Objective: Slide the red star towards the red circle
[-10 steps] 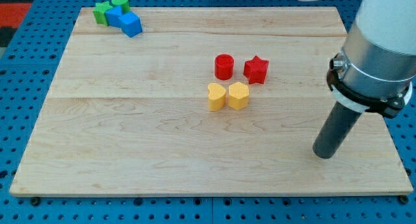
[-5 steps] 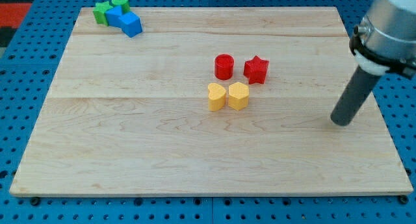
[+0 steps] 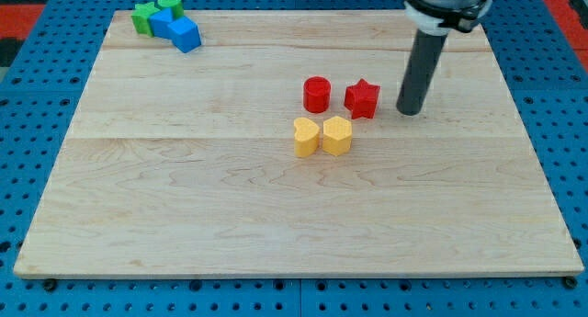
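The red star (image 3: 362, 98) lies on the wooden board (image 3: 230, 198), right of centre. The red circle (image 3: 316, 94) stands just to its left, a small gap between them. My tip (image 3: 409, 110) rests on the board a short way to the right of the red star, not touching it. The dark rod rises from the tip to the view's top.
Two yellow blocks, a heart (image 3: 306, 136) and a hexagon (image 3: 337, 135), sit side by side just below the red pair. A green star (image 3: 142, 16), a green circle (image 3: 169, 2) and two blue blocks (image 3: 177, 28) cluster at the board's top left corner.
My tip has moved up and to the left, from the board's lower right to just right of the red star. No block has moved.
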